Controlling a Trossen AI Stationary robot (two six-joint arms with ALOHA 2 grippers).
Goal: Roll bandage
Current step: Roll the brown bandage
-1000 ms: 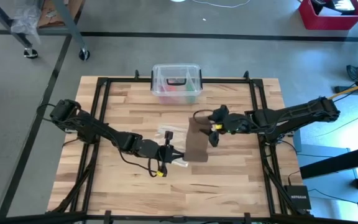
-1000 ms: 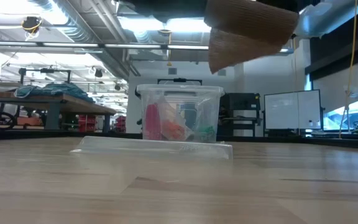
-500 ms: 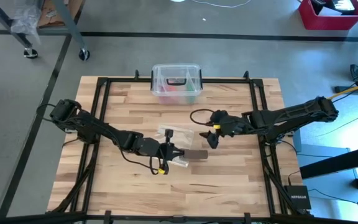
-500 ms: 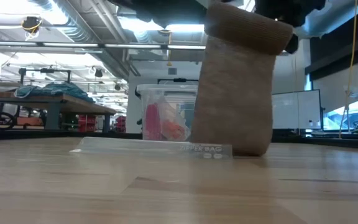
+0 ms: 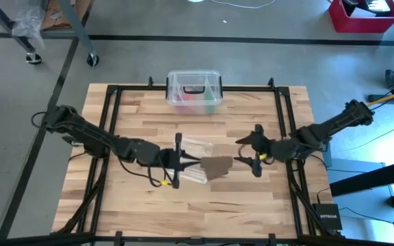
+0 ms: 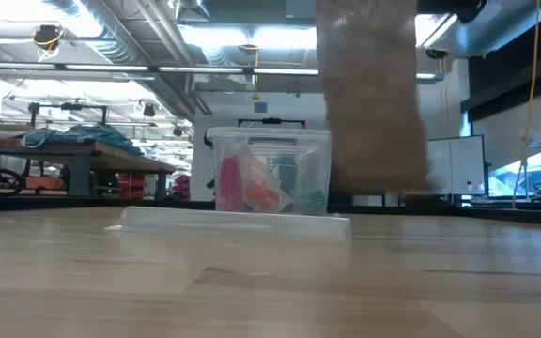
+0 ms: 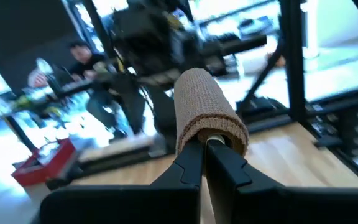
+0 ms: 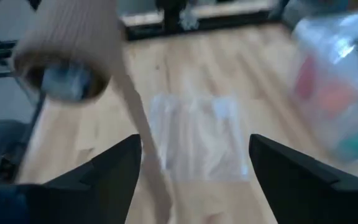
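The brown bandage [image 5: 217, 166] is a partly wound roll [image 7: 205, 109] with a loose tail [image 6: 374, 103] hanging below it, clear of the table. My left gripper [image 5: 185, 162] is shut on the roll at mid-table, above a clear plastic bag [image 5: 195, 158]. My right gripper [image 5: 239, 152] is open just to the right of the roll and faces it. In the right wrist view the roll's hollow end [image 8: 67, 79] shows and the tail [image 8: 143, 140] hangs close by one finger [image 8: 114, 171]. I cannot tell whether they touch. My left gripper has its shut fingers [image 7: 191, 163] in the roll's near open end [image 7: 211, 140], with the bandage wound around their tips. The fingers come level from the table's left and lie along the roll's axis. The roll is lifted clear and its tail hangs slack below.
A clear plastic box [image 5: 194, 92] with a black handle and coloured contents stands at the table's far edge, also in the low view [image 6: 269, 174]. The clear bag [image 6: 238, 223] lies flat at mid-table. A black frame [image 5: 287, 137] runs around the tabletop.
My right gripper has drawn back toward the table's right and near side. The strip, spread between both grippers, dropped and hung down to the table. It now hangs clear below the roll on my left gripper.
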